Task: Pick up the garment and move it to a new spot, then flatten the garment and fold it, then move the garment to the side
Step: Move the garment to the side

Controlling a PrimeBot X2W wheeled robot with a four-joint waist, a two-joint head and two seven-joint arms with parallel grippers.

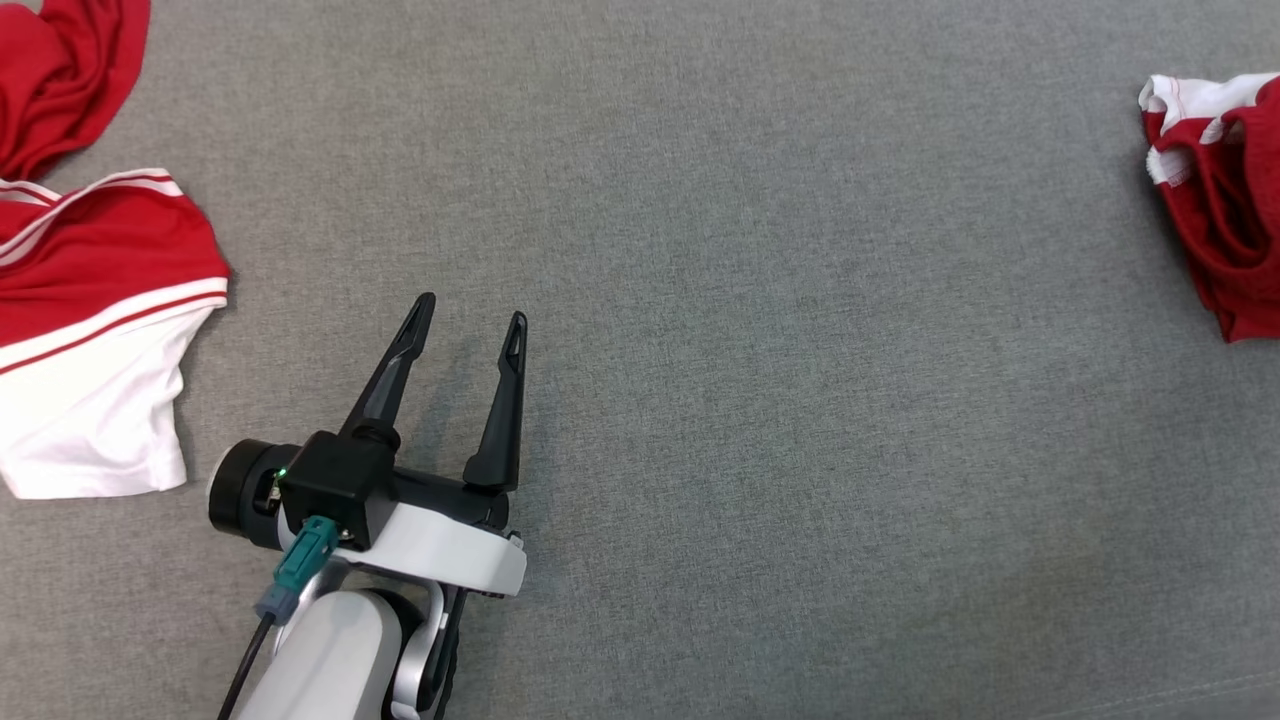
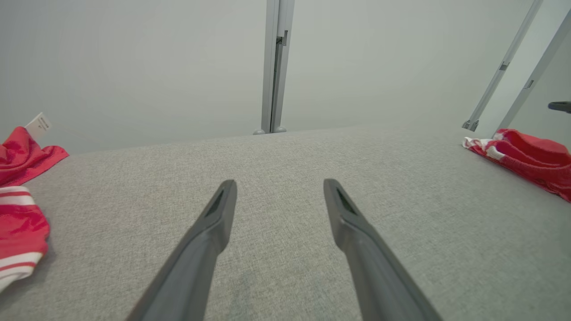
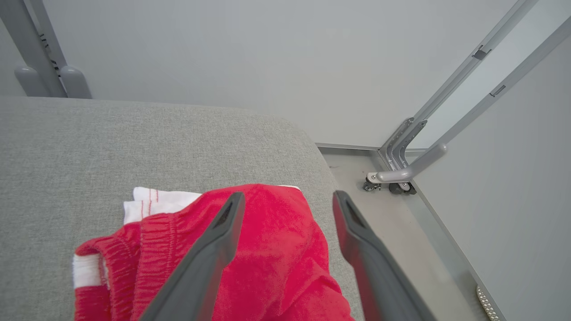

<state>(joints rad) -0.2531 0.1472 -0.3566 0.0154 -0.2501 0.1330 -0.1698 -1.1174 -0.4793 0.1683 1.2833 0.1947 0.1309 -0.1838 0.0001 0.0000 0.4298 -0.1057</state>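
Red-and-white garment bunched at right edge of surface beneath right tool, fingers spread, nothing pinched; left tool likewise spread; fabric judged light, limp, slippery, so pinch the gathered waistband.

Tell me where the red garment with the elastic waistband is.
The garment lies on the grey surface at the head view's far right edge; the right wrist view shows it below the open right claw, near the surface's rounded corner.
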